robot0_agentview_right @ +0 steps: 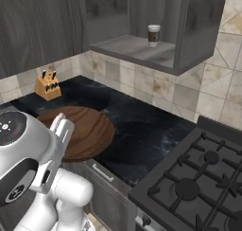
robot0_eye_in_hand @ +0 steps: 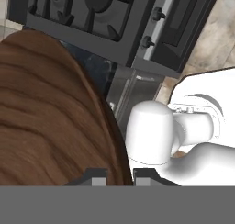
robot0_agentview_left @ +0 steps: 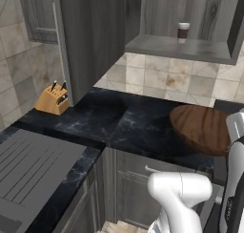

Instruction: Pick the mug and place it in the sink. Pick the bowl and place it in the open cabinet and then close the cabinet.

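**Gripper clamped on bowl rim, bowl up off counter**

Gripper [robot0_eye_in_hand: 120,176] is nearly closed, w/ the rim of the wooden bowl [robot0_eye_in_hand: 46,122] pinched between its two tips – one tip on each side of the rim edge, hand view. Gap betw. tips is narrow, just the rim's thickness.

Bowl is tilted, not flat: in left base view the bowl [robot0_agentview_left: 202,128] hangs at an angle above the black counter [robot0_agentview_left: 119,120], its shadow on the counter under it. In right base view the bowl [robot0_agentview_right: 87,130] sits over the counter's front edge, just beside the arm's wrist.

Rel. to bowl: open cabinet [robot0_agentview_right: 137,48] is above and behind it, on the wall, w/ a paper coffee cup [robot0_agentview_right: 153,35] standing on its shelf. Cabinet door [robot0_agentview_left: 90,36] stands open, swung out over the counter. Knife block [robot0_agentview_left: 51,100] well to the bowl's left, near the wall. Stove [robot0_agentview_right: 198,182] to the bowl's right. Sink's ribbed drainboard [robot0_agentview_left: 33,167] far left of bowl, at counter's other end.
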